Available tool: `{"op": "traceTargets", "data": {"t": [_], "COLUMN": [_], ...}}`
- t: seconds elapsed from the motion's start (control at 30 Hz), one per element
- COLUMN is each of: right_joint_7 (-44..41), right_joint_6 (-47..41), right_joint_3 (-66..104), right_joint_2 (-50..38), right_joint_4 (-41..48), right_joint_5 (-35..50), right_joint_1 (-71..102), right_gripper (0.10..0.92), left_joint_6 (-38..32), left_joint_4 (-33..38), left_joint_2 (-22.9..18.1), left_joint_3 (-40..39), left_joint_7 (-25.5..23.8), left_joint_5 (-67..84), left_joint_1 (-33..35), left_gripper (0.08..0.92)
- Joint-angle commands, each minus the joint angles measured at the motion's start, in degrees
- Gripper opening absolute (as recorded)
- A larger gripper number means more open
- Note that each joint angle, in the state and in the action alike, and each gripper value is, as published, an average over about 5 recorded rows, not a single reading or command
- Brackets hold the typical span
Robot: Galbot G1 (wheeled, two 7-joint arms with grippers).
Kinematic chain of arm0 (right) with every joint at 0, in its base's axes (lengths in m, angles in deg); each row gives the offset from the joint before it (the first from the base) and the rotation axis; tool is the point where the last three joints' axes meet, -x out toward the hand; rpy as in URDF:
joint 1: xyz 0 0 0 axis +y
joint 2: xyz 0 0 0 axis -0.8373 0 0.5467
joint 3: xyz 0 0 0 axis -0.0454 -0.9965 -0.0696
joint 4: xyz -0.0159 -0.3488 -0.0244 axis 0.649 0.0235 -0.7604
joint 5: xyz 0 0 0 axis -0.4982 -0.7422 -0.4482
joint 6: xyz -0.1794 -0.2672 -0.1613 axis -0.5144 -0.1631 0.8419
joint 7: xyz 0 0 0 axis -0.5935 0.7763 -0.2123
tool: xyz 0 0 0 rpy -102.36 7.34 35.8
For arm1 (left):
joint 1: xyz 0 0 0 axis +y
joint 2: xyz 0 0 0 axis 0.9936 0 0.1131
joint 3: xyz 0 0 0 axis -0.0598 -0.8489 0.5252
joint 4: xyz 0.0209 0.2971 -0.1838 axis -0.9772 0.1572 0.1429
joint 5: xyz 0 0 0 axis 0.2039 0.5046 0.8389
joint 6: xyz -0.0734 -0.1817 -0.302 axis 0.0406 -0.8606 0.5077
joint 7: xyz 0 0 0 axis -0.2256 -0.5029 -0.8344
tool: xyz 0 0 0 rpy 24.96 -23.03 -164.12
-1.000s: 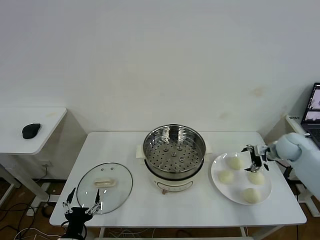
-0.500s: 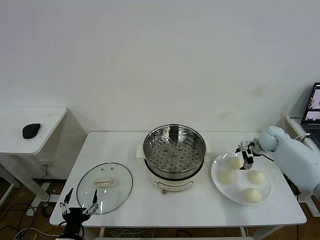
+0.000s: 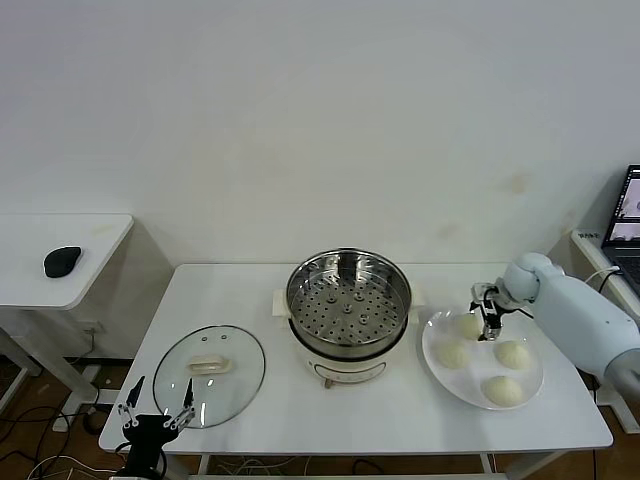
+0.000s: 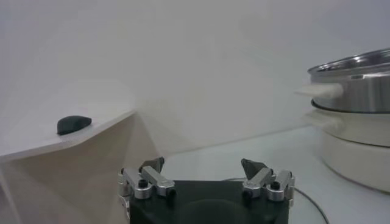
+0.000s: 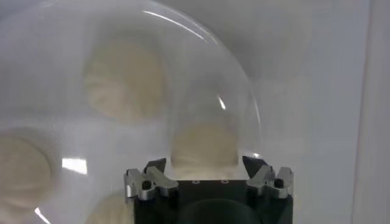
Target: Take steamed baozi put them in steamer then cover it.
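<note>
While my left gripper (image 3: 156, 408) hangs parked above the near left edge of the white rectangular table (image 3: 250, 290), fingers spread wide just as it was a second ago, the work is all on the right. Nearest on the tabletop, the round clear glass cover with its cream oblong handle (image 3: 209, 375) lies flat at the near left, unmoved. To its right, mid-table, the shiny steel steamer basket on its cream electric pot base (image 3: 348, 312) stands uncovered with its perforated floor bare, also unchanged.

On the right side sits the flat round white plate (image 3: 434, 357) carrying all four pale cream steamed baozi (image 3: 503, 391). A second ago my right gripper (image 3: 485, 312) hovered over the plate's far right part; it has since swung left and now sits at the plate's far edge, right at the far-left bun (image 3: 468, 325). In the right wrist view that bun (image 5: 204, 146) lies directly ahead of the gripper (image 5: 206, 164), centred between the two fingertips (image 5: 156, 164), which stand apart on either side of it. I see a gap at each side, so they are not clamped yet, though whether a pad already touches the dough I cannot tell.

Farthest left, a black computer mouse (image 3: 62, 261) rests on the white side table (image 3: 40, 290), and a laptop edge (image 3: 626, 222) shows at far right.
</note>
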Motion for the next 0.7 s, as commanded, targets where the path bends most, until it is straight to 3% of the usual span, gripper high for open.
{"op": "traceTargets", "data": {"t": [0.03, 0.33, 0.7], "right_joint_7": [0.17, 0.39, -0.3], "right_joint_6": [-0.1, -0.1, -1.16], "right_joint_3": [-0.57, 0.11, -4.52], "right_joint_2": [0.83, 0.27, -8.78], "right_joint_4": [1.24, 0.31, -11.57], "right_joint_5": [-0.35, -0.38, 6.47], "right_joint_1": [-0.39, 0.14, -5.65], "right_gripper": [0.681, 0.547, 0.536], "left_joint_6": [-0.04, -0.1, -0.04], "left_joint_4": [0.01, 0.19, 0.17], "left_joint_2": [-0.01, -0.25, -0.2], "left_joint_3": [0.04, 0.07, 0.11], "left_joint_7": [-0.01, 0.05, 0.08], "left_joint_5": [-0.04, -0.18, 0.0], "left_joint_1": [0.03, 0.08, 0.02], "left_gripper": [0.823, 0.823, 0.823]}}
